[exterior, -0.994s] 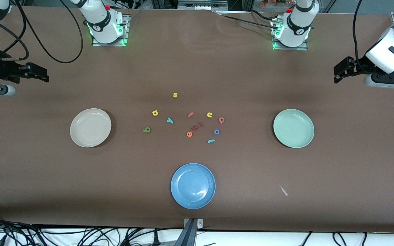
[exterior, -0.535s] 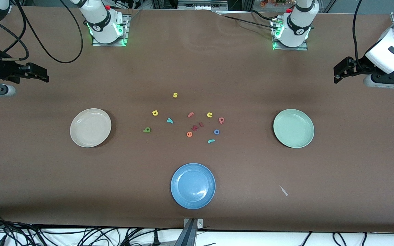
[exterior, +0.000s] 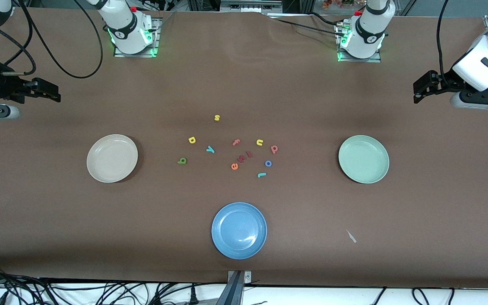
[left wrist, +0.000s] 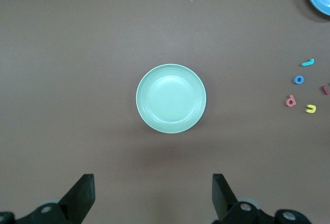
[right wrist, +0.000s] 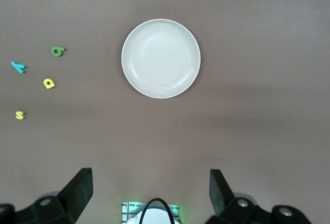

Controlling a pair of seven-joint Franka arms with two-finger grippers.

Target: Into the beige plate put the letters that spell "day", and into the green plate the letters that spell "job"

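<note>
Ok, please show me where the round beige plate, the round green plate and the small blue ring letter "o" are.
Round cream-beige plate [exterior: 112, 158]: front view, centre of its dish.
Round pale mint-green plate [exterior: 363, 159]: front view, centre of its dish.
Small blue foam ring letter "o" [exterior: 268, 163]: front view, on its ring.

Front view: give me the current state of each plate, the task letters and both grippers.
beige plate: empty
green plate: empty
blue plate: empty
"day" letters: loose on the table, between the beige and green plates
"job" letters: loose on the table, unsorted
left gripper: open, holds nothing, above the green plate's end
right gripper: open, holds nothing
</note>
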